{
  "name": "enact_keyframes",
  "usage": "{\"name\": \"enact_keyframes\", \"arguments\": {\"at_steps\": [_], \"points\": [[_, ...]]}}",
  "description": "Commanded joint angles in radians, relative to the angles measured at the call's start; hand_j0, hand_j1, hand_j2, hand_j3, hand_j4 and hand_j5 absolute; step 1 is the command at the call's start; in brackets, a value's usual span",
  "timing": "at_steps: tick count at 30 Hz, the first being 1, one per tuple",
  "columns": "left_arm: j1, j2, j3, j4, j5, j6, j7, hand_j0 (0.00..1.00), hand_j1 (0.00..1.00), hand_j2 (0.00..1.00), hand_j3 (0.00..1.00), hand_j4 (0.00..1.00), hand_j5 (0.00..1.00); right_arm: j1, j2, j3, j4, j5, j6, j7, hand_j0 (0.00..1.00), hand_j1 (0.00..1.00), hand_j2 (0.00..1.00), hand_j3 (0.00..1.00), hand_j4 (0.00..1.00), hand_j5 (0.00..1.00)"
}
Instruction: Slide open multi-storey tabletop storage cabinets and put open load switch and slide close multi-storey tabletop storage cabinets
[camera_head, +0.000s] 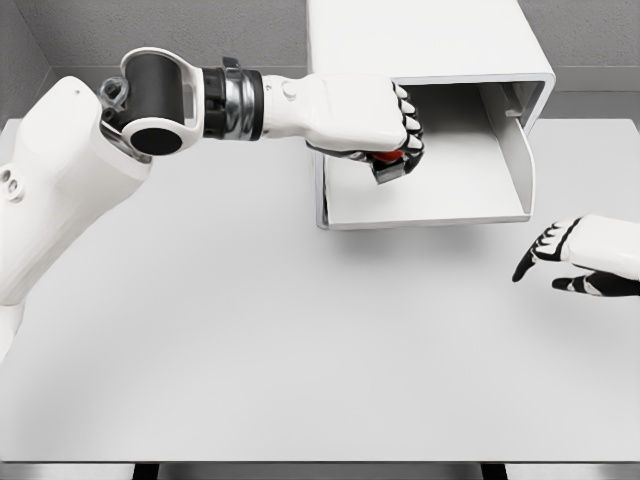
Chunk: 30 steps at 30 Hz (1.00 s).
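The white tabletop storage cabinet stands at the back of the table, its drawer slid out toward me. My left hand reaches over the drawer's left part, fingers curled around a small red and dark load switch, held just above the drawer floor. Most of the switch is hidden by the fingers. My right hand hovers low over the table to the right of the drawer, fingers relaxed and holding nothing.
The white table spreads wide in front of the cabinet. The drawer's tall right wall stands between the two hands. Grey walls close off the back.
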<state>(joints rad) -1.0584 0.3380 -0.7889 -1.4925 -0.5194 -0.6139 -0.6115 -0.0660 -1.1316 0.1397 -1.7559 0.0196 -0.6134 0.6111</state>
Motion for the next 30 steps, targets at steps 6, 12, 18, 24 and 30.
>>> {"name": "enact_keyframes", "arguments": {"at_steps": [6, 12, 18, 24, 30], "points": [[-0.003, -0.011, 0.007, 0.035, 0.004, 0.003, 0.001, 0.87, 0.87, 0.87, 0.87, 0.87, 0.87, -0.034, 0.010, 0.041, -0.001, -0.007, 0.003, 0.000, 0.63, 0.63, 0.63, 0.63, 0.63, 0.63], [-0.005, -0.019, 0.005, 0.034, 0.010, 0.003, 0.001, 0.94, 0.94, 0.94, 0.94, 0.94, 0.94, -0.074, 0.016, 0.087, -0.001, -0.007, 0.003, 0.000, 0.64, 0.64, 0.64, 0.64, 0.64, 0.64], [-0.051, 0.111, 0.008, -0.015, 0.352, 0.003, 0.001, 1.00, 1.00, 1.00, 1.00, 1.00, 1.00, -0.120, 0.030, 0.092, -0.001, -0.012, 0.003, 0.000, 0.65, 0.65, 0.65, 0.65, 0.65, 0.65], [-0.051, 0.456, 0.011, -0.147, 0.668, 0.003, 0.001, 1.00, 1.00, 1.00, 1.00, 1.00, 1.00, -0.147, 0.039, 0.093, -0.001, -0.015, 0.003, 0.000, 0.67, 0.67, 0.67, 0.67, 0.67, 0.67], [0.086, 0.550, -0.055, -0.081, 0.644, 0.003, 0.001, 1.00, 1.00, 1.00, 1.00, 1.00, 1.00, -0.199, 0.058, 0.193, -0.001, -0.010, 0.003, 0.000, 0.67, 0.67, 0.67, 0.67, 0.67, 0.67]]}}
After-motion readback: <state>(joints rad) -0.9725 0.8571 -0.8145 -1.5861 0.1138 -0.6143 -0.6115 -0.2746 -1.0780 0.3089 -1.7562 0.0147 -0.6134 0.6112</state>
